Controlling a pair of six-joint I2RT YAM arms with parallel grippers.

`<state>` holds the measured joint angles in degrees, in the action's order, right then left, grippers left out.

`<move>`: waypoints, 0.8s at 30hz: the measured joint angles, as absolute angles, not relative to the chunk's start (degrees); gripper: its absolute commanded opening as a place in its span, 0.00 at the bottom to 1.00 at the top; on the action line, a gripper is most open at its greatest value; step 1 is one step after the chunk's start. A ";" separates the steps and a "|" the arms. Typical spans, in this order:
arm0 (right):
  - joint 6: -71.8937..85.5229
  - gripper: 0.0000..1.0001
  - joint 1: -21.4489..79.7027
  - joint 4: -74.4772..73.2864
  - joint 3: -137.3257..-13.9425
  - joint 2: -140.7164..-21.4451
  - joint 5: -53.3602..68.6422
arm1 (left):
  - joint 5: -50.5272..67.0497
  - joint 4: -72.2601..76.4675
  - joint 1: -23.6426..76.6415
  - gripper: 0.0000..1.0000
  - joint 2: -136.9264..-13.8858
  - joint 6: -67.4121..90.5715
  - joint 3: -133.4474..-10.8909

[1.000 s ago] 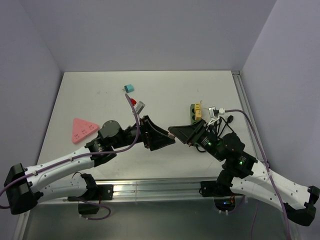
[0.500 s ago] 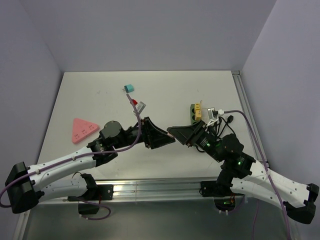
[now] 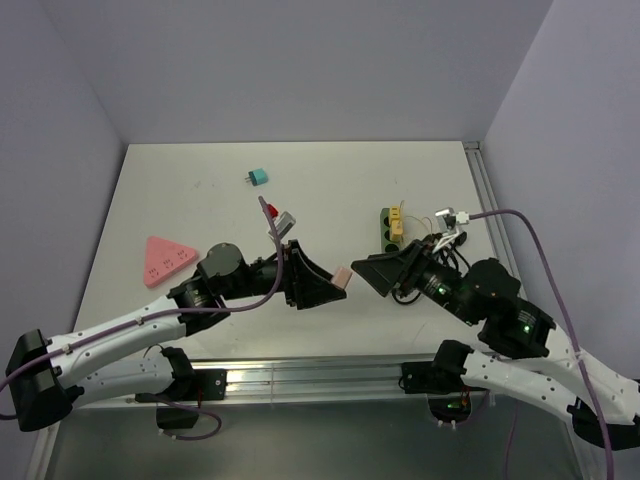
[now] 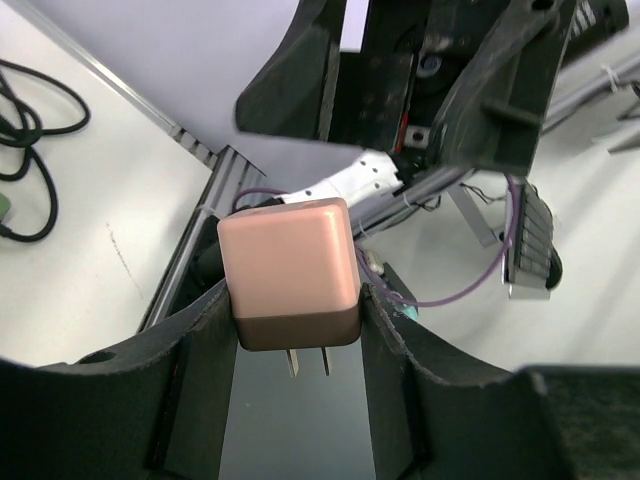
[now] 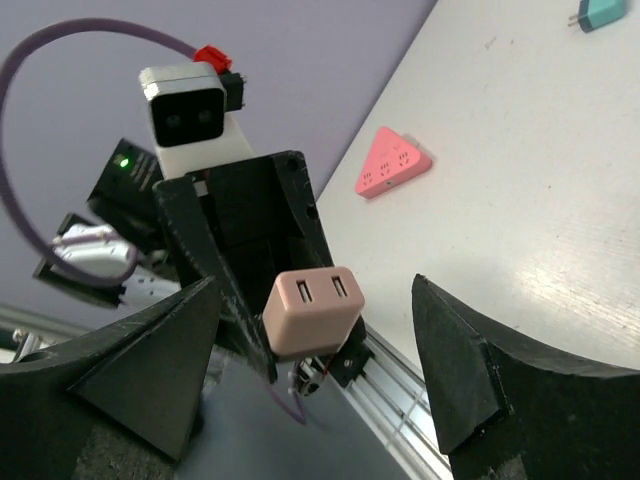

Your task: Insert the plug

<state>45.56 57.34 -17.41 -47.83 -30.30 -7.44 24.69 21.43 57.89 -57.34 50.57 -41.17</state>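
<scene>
My left end effector (image 4: 293,328) pinches the pink plug (image 4: 288,262) near its prongs, right end effector (image 3: 368,269) gaping wide, so I'd worry a sloppy handover twists it loose.

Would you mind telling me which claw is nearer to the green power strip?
Right. The right claw sits just near-left of the green power strip; the left claw, holding the pink plug, is farther left, beyond it.
</scene>
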 measured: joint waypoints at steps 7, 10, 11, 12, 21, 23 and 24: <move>45.45 0.81 57.34 -26.89 -53.58 -28.18 -5.10 | 26.83 19.29 58.08 0.00 -54.13 43.86 -41.52; 47.48 0.80 57.34 -30.24 -54.19 -29.78 -3.33 | 23.46 14.09 59.13 0.00 -53.28 36.71 -43.97; 48.21 0.80 57.34 -31.79 -55.27 -31.38 -2.28 | 22.33 12.95 59.48 0.00 -53.23 34.33 -44.95; 48.71 0.80 57.34 -33.21 -56.66 -33.15 -1.54 | 21.45 12.10 59.68 0.01 -53.21 32.27 -45.74; 52.62 0.80 57.30 -38.50 -67.26 -43.92 2.04 | 13.41 10.68 62.28 0.01 -49.25 16.97 -45.87; 52.95 0.79 56.99 -39.55 -69.19 -46.13 2.68 | 11.55 9.72 63.00 0.00 -49.10 14.28 -45.87; 53.10 0.79 56.86 -40.21 -70.30 -47.11 3.01 | 10.55 9.02 63.29 0.01 -49.17 13.08 -45.87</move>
<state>53.10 56.86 -40.21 -70.30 -47.11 3.01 10.55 9.02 63.29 -49.17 13.08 -45.87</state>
